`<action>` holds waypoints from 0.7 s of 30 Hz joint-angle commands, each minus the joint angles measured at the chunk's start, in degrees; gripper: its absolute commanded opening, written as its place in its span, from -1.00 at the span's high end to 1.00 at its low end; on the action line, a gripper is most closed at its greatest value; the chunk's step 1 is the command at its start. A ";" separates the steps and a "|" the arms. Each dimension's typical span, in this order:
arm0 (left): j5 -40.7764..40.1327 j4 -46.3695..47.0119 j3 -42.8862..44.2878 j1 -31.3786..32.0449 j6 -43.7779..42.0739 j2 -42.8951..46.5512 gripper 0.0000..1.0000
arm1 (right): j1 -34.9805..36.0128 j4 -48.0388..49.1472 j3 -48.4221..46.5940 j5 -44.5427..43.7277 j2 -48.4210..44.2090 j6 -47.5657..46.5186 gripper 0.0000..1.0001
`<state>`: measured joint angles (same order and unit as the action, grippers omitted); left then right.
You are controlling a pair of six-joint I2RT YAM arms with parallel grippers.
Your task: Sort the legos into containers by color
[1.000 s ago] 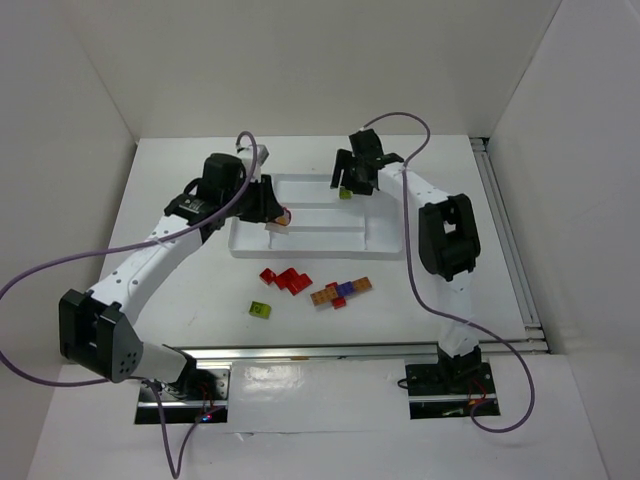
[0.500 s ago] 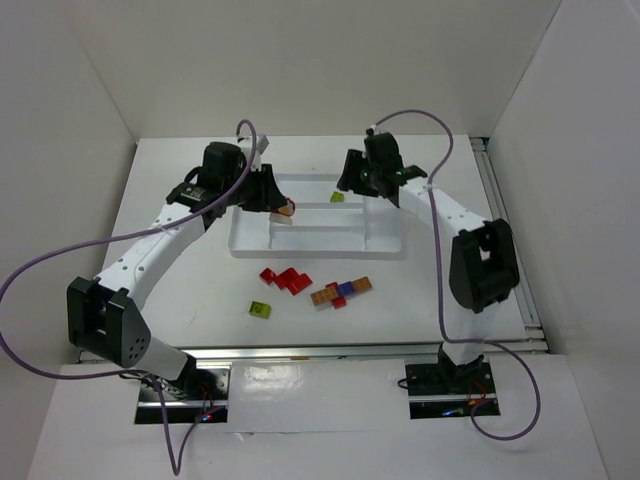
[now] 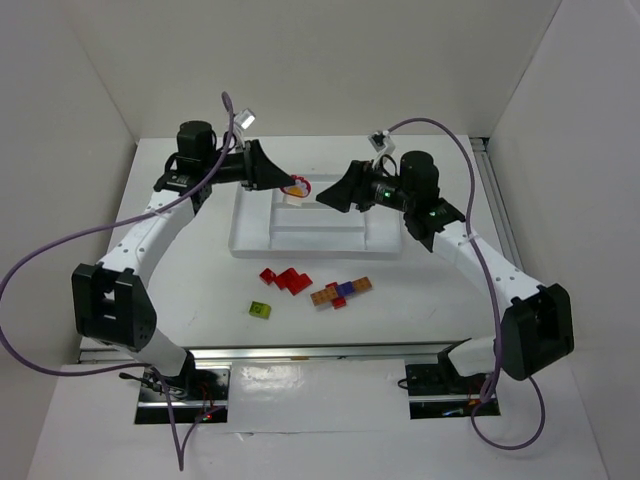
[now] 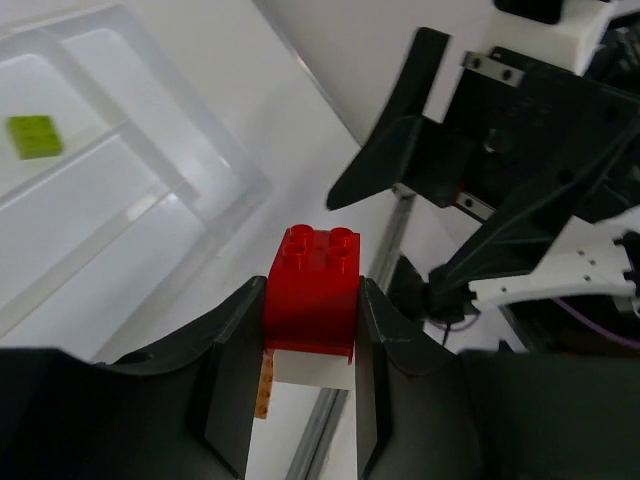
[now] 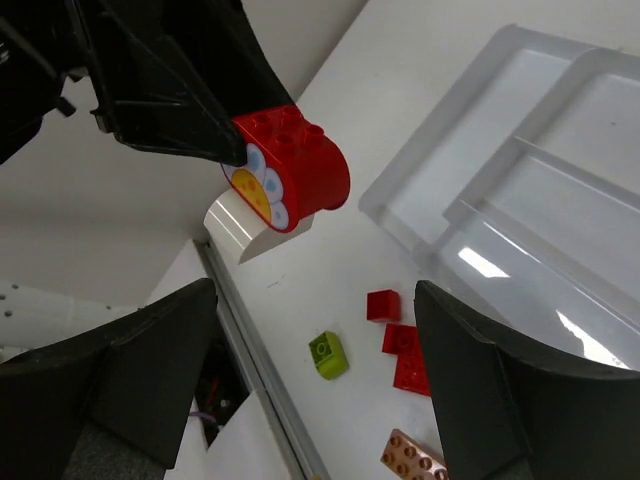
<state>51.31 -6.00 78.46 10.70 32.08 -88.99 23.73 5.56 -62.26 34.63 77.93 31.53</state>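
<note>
My left gripper [image 3: 290, 183] is shut on a red lego [image 3: 300, 187] with a white piece under it and holds it in the air over the tray's far middle compartment. The left wrist view shows the red lego [image 4: 312, 310] pinched between both fingers. My right gripper [image 3: 325, 197] is open and empty above the white tray [image 3: 250, 240], pointing at the left gripper. A lime lego [image 4: 33, 135] lies in a tray compartment. On the table lie red legos [image 3: 285, 278], a lime lego [image 3: 261, 310] and an orange-brown and blue-purple cluster [image 3: 342, 291].
The right wrist view shows the held red lego [image 5: 295, 165], the loose lime lego [image 5: 328, 354], red legos [image 5: 400, 350] and the tray's rim [image 5: 400, 205]. White walls stand on three sides. A metal rail [image 3: 505, 240] runs along the right edge.
My right gripper let the lime lego go into the tray, rose and turned left. My left gripper lifted the red lego and turned right, so both now face each other.
</note>
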 commanded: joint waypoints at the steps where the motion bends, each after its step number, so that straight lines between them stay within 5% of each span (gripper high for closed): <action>1: 14.16 12.66 -1.28 0.20 6.94 -0.66 1.00 | 1.85 5.26 -0.58 6.24 0.11 0.38 -0.74; 8: 14.69 19.88 -2.61 -0.33 13.36 -1.27 1.00 | 2.99 8.32 -0.67 5.71 0.73 -0.15 -0.74; 17: 15.22 14.97 -1.81 0.90 9.50 -1.80 1.00 | 3.52 11.31 -1.37 5.18 3.81 1.25 -0.72; 21: 15.75 15.49 -2.95 1.43 9.50 -1.80 1.00 | 3.52 14.28 -3.22 6.85 7.58 2.57 -0.55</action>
<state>64.03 7.27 75.59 11.40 42.02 -90.83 26.76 13.78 -63.11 40.69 83.46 33.12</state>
